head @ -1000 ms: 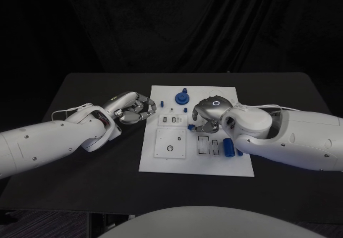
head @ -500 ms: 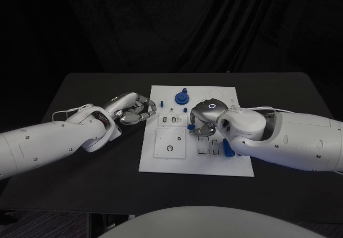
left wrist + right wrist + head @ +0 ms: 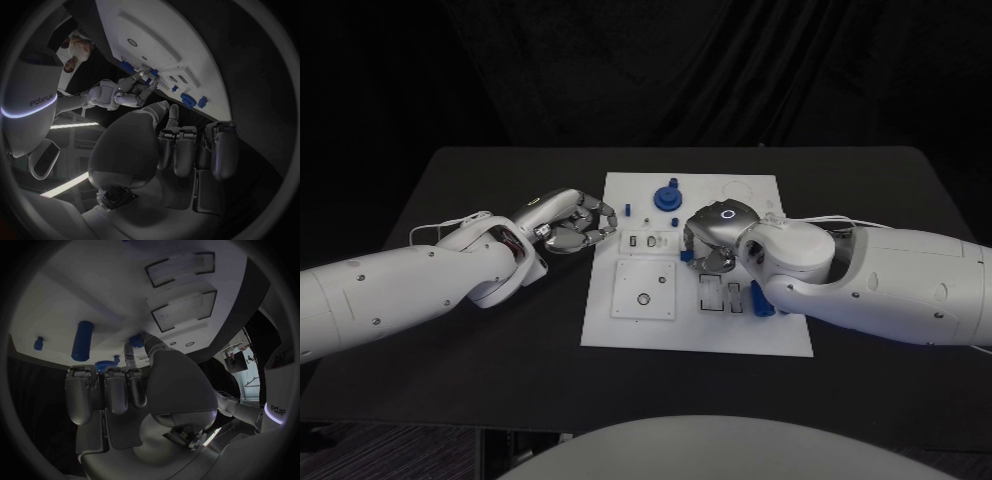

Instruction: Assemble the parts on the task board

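Black table point(image 3: 473, 350); right robot hand point(image 3: 708, 240) pinching blue part point(image 3: 135, 338).

The right hand point(image 3: 711, 240) and its bulky white arm point(image 3: 877, 285) lie over the right half of the task board point(image 3: 646, 335), leaving the middle slots in view but closing any approach from that side. A blue cylinder point(image 3: 759, 298) lies just beside the arm, tight against it. The left hand point(image 3: 574, 222), fingers curled in, hangs at the board's left edge above the black table point(image 3: 473, 380), blocking that flank. At the board's far edge a blue gear point(image 3: 668, 197) and a small blue peg point(image 3: 629, 209) stand up as obstacles. The board's near half and its square plate point(image 3: 643, 290) lie open from above, as does the table's near side.
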### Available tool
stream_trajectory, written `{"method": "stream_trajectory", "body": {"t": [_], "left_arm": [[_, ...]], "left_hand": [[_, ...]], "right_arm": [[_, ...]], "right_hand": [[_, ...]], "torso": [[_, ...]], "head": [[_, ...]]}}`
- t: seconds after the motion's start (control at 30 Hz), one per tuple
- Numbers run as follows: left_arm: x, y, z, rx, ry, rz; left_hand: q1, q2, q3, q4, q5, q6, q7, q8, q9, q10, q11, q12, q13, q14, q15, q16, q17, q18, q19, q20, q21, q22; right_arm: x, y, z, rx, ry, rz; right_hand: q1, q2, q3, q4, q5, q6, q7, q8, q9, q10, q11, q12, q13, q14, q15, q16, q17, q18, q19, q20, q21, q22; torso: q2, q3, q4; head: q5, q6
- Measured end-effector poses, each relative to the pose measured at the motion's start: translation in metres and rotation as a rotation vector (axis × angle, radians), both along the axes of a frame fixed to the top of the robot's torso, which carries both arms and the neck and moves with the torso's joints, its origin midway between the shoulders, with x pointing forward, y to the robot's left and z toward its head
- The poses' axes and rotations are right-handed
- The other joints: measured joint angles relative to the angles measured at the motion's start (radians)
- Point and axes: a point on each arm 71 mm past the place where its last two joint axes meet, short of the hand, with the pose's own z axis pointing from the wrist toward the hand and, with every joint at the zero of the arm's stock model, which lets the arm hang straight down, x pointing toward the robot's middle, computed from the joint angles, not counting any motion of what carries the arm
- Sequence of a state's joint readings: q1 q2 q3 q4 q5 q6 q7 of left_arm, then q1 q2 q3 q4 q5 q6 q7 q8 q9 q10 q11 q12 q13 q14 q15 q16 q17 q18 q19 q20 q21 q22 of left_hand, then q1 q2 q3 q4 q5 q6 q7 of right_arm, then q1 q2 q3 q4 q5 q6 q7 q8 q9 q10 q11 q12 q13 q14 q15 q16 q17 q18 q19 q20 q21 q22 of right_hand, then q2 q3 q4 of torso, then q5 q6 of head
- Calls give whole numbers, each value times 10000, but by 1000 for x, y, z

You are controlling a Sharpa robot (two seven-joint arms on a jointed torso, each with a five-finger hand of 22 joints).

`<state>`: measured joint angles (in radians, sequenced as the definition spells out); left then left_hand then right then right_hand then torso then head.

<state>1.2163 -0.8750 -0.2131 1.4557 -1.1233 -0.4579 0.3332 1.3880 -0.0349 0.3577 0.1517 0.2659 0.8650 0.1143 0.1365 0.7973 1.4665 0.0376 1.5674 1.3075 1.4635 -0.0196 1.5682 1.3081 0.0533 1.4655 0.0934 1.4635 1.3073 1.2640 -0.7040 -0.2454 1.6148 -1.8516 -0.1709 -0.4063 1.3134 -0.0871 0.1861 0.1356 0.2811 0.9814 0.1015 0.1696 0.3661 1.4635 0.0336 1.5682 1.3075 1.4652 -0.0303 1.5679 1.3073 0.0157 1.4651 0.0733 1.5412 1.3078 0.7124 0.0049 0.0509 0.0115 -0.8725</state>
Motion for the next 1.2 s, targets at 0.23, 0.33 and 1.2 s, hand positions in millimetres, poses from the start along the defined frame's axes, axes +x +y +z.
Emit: {"method": "stream_trajectory", "body": {"t": [0.23, 0.33, 1.2], "left_arm": [[0, -1, -1, 7, 39, -40], [0, -2, -1, 8, 54, -58], [-1, -27, -4, -120, 375, -1006]], "left_hand": [[0, 0, 0, 0, 50, 35, -35, 0, -34, 0, 0, 0, 0, 0, 0, 0, 0, 1, 0, 0, 0, 0], [39, 39, 0, 0, 82, 50, -20, 0, -62, 0, 0, 0, 0, 0, 0, 0, 0, 0, 0, 0, 0, 0], [-511, -78, -740, 1155, -396, -39, 110, -453, -1018, -13, 33, 0, 0, 35, 39, 0, -3, 1, 0, 0, 0, 0]], "right_arm": [[-1, -6, 1, 293, -135, 12], [-3, -10, 3, 572, -269, 66], [-11, -6, 50, 1269, -3709, 3527]], "right_hand": [[202, 153, 289, -556, -3, 248, -81, 122, 159, 4, -64, 0, 0, 35, -41, 0, 0, 0, 0, 0, 0, -1], [314, 166, 391, -796, -32, 405, -90, 208, 183, -3, -141, 0, 0, 2, -73, 0, 0, 1, 0, 0, 0, -1], [313, 164, 553, -1046, 16, 402, -96, 257, 183, 51, -339, 0, -1, 36, -322, 0, 0, 2, 36, -182, 155, -3]], "torso": [[-2, -4, 0], [-3, -6, 0], [-6, -3, -17]], "head": [[104, 0], [149, 0], [321, 0]]}}
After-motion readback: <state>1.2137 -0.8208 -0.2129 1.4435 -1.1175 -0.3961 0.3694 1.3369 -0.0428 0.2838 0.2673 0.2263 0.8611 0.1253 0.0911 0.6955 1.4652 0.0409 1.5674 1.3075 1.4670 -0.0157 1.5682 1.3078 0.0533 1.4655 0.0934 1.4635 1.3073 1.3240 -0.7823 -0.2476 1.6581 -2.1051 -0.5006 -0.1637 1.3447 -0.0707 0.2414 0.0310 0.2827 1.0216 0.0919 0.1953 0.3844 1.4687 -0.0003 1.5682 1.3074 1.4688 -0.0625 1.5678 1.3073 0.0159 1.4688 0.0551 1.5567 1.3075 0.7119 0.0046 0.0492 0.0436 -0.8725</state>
